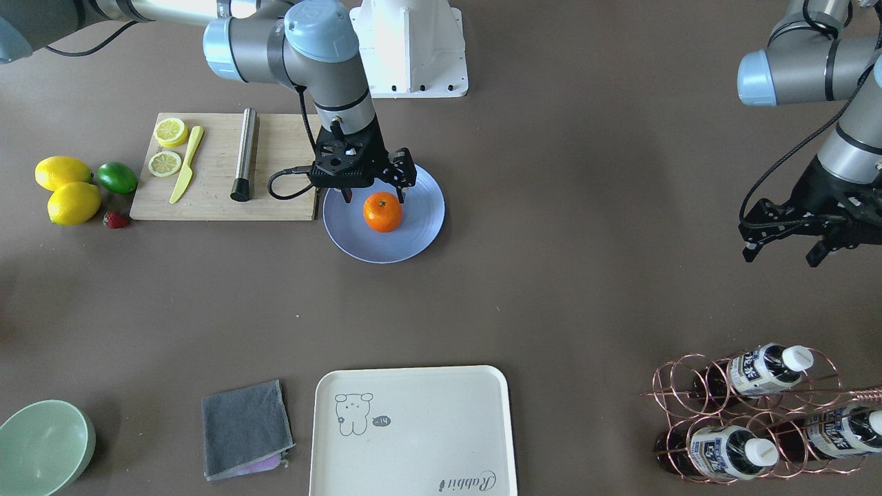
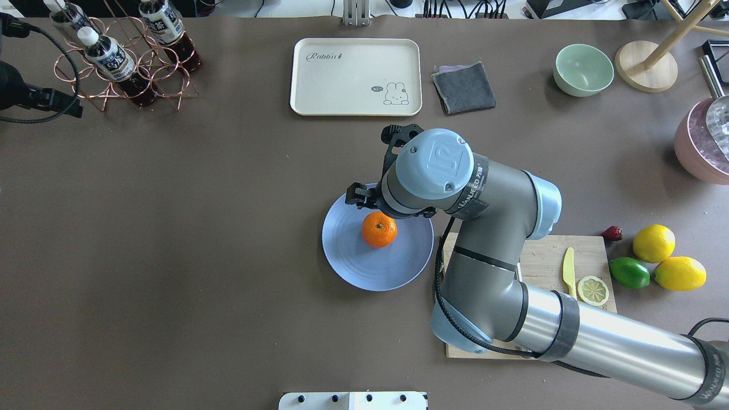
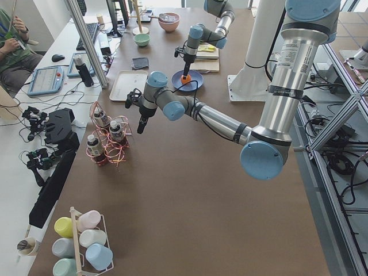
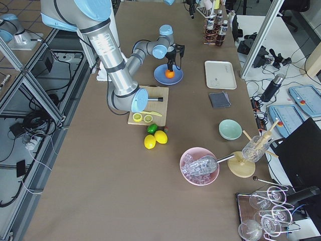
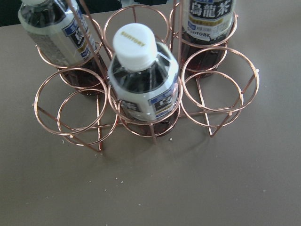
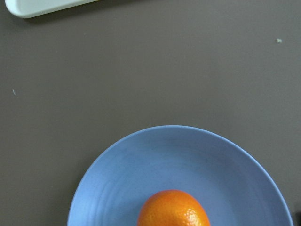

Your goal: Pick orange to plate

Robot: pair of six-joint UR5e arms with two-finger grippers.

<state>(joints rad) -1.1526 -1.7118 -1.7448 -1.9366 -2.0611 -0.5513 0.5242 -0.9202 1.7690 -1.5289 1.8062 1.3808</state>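
The orange rests on the light-blue plate, slightly off the plate's middle. My right gripper hangs open just above the fruit, a finger on either side of its top, touching nothing. In the overhead view the wrist hides most of that gripper; the orange shows just in front of it. The right wrist view looks down on the orange and the plate, with no fingers in the picture. My left gripper hovers open and empty far away, near the copper bottle rack.
Beside the plate lies a wooden cutting board carrying lemon slices, a yellow knife and a metal cylinder. Two lemons, a lime and a strawberry lie past it. Cream tray, grey cloth, pale-green bowl sit along the far edge.
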